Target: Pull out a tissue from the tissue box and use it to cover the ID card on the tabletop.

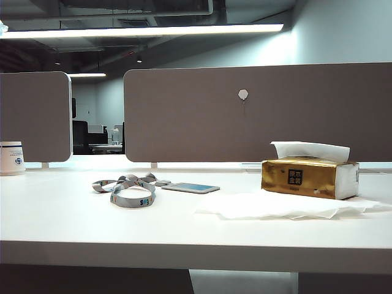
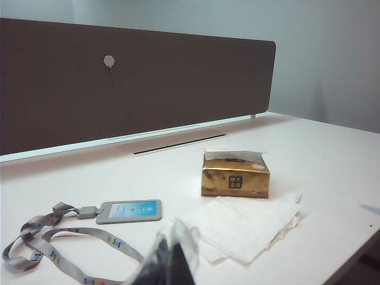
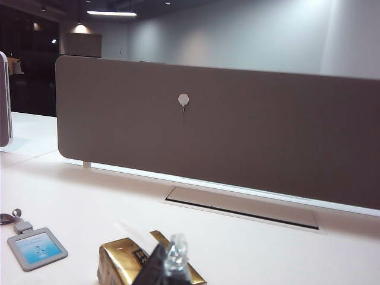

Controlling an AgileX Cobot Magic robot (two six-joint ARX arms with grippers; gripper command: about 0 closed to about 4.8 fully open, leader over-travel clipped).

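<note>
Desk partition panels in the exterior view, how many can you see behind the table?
2. A narrow partition panel stands at the back left, behind the white cup. A wide partition panel spans the back centre and right, behind the tissue box. More may lie outside the frame.

Ceiling strip light (image 1: 147, 30) glows hard overhead in the exterior view, nearly blown out, with the office behind it dim. The tabletop (image 1: 73, 214) reads bright, washed white, and shadows on it are faint. Glare glints off the gold tissue box (image 1: 306, 177). In both wrist views the near dark gripper parts sit soft and out of focus.
</note>
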